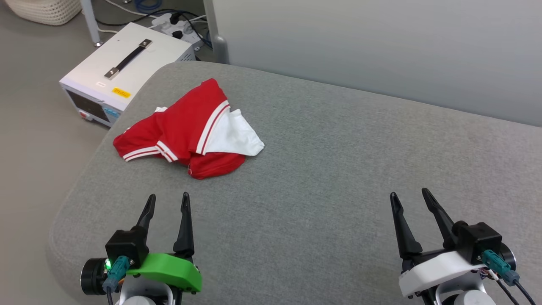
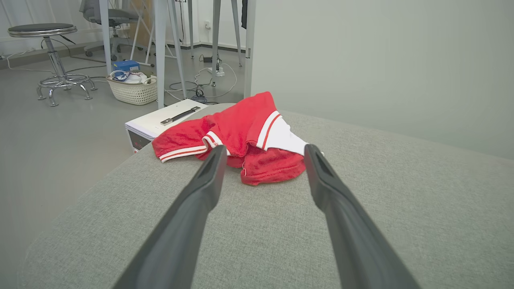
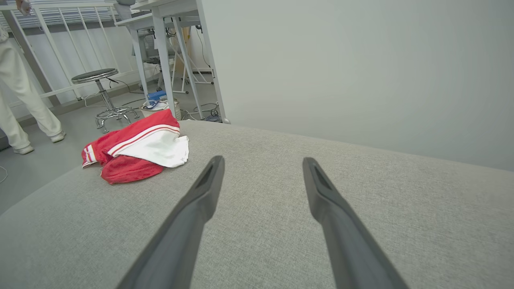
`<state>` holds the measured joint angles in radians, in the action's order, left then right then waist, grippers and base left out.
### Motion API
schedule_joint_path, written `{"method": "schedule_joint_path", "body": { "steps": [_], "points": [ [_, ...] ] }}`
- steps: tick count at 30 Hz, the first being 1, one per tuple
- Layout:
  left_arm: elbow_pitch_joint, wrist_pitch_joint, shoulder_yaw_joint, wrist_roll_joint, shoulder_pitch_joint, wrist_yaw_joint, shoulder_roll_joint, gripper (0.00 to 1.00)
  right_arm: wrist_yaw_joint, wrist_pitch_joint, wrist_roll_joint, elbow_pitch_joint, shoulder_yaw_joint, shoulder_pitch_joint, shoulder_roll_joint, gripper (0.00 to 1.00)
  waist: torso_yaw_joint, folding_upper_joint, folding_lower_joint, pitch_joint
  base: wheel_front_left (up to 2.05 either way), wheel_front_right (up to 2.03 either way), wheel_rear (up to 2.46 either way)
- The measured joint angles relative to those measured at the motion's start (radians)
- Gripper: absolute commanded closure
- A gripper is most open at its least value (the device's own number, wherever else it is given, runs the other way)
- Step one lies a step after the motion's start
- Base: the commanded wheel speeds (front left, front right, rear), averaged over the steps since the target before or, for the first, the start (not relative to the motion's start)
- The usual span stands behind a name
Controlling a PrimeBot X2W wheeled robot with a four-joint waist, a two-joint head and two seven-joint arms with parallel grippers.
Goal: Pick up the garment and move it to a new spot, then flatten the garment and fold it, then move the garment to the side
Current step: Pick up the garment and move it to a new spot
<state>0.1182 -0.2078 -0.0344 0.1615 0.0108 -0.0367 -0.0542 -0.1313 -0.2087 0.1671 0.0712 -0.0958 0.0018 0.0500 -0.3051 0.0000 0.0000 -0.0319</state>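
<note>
Garment [image 1: 186, 127] is crumpled in a heap on the grey padded surface [image 1: 338, 169], far-left area, close to the rounded left edge. Red body is bunched up, a white sleeve is flopped out on the right side, and red/white striped trim shows at the front and across the top. Lettering and number can't be seen, folded under.

L gripper [image 1: 168, 196] is at lower left, green wrist cover, fingers spread apart, nothing between them. It sits near the garment but isn't touching it; grey fabric shows in between. In the L wrist view the heap lies straight ahead past the fingertips.

R gripper [image 1: 409, 193] is at lower right, white wrist cover, fingers also spread and empty. It's well apart from the garment, which is off to the left in the R wrist view.

Off the surface on the left, a white equipment box [image 1: 123, 63] with a black handle sits on the floor, just beside the edge nearest the garment. Beyond it are a woven basket [image 2: 134, 90] and a round stool [image 2: 44, 30]. A person in white trousers [image 3: 16, 88] stands at far left in the R wrist view.
</note>
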Motion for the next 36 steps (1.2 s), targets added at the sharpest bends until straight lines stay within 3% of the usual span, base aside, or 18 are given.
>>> {"method": "schedule_joint_path", "body": {
  "steps": [16,24,29,36],
  "points": [
    [-0.003,-0.034,-0.013,0.016,0.0,-0.005,0.0,0.0,0.0,-0.034,0.016,0.014,-0.026,0.0,-0.001,0.0,-0.123,0.0,0.0,-0.016,0.0,0.0,0.0],
    [0.078,-0.048,-0.024,0.033,0.054,-0.072,-0.017,0.0,0.0,-0.045,0.009,0.01,-0.037,-0.018,-0.002,0.0,-0.111,0.0,0.0,-0.072,0.0,0.0,0.0],
    [0.238,-0.009,-0.106,0.07,0.251,-0.089,-0.104,0.0,0.0,-0.047,-0.019,-0.01,-0.045,-0.052,0.003,0.0,-0.086,0.0,0.0,-0.134,0.0,0.0,0.0],
    [0.344,0.187,-0.298,0.295,0.559,-0.091,-0.266,0.0,0.0,-0.047,-0.031,-0.035,-0.056,-0.107,0.026,0.0,-0.04,0.0,0.0001,-0.236,0.0,0.0,0.0]
  ]
}}
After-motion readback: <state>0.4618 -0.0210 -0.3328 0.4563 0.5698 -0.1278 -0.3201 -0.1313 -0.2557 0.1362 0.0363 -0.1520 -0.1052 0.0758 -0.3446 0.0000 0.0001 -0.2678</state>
